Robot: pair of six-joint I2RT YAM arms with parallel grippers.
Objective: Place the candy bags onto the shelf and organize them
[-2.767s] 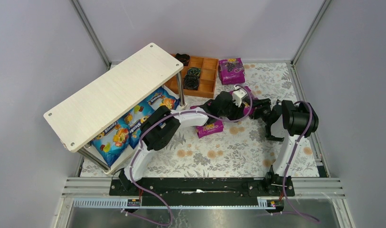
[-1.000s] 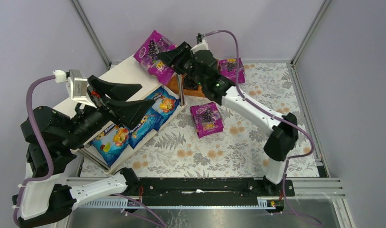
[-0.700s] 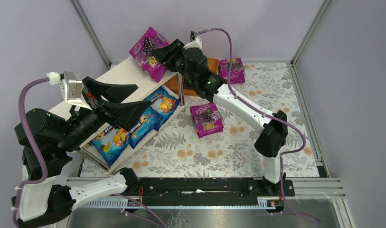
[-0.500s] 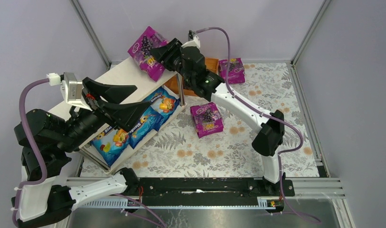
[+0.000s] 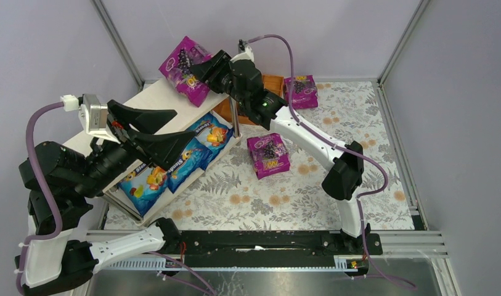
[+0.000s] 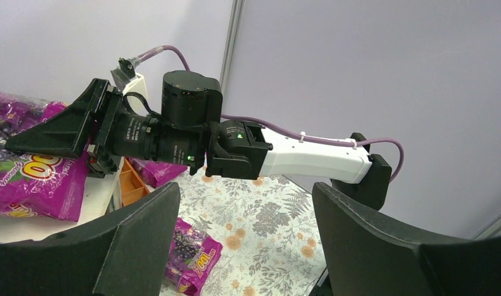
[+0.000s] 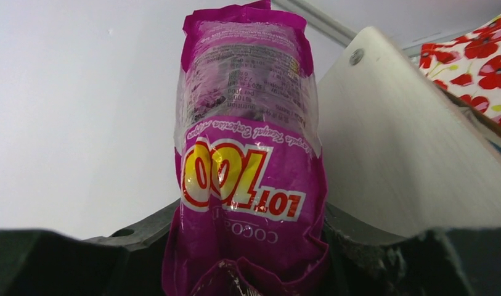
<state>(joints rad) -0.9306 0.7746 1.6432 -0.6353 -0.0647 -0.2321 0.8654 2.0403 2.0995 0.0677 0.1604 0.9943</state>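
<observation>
My right gripper (image 5: pixel 206 66) is shut on a magenta-purple grape candy bag (image 5: pixel 182 68) and holds it over the far corner of the shelf's pale top board (image 5: pixel 154 102). In the right wrist view the bag (image 7: pixel 251 172) stands between the jaws (image 7: pixel 248 262) beside the board (image 7: pixel 389 154). My left gripper (image 5: pixel 172 131) is open and empty, raised above the shelf's front. Through its fingers (image 6: pixel 137 237) I see the right arm and the held bag (image 6: pixel 26 179). Blue candy bags (image 5: pixel 197 145) lie on the lower tier. Two magenta bags (image 5: pixel 269 155) (image 5: pixel 300 91) lie on the table.
An orange-brown compartment tray (image 5: pixel 273 83) stands behind the shelf's far post, partly hidden by the right arm. The floral tablecloth (image 5: pixel 297 197) is bounded by grey walls and metal frame posts (image 5: pixel 118 43). The left arm's body looms at the near left.
The right gripper has carried the magenta bag up from the table and leftward over the shelf's far corner. The left arm rose earlier and has held still for the last half second.
</observation>
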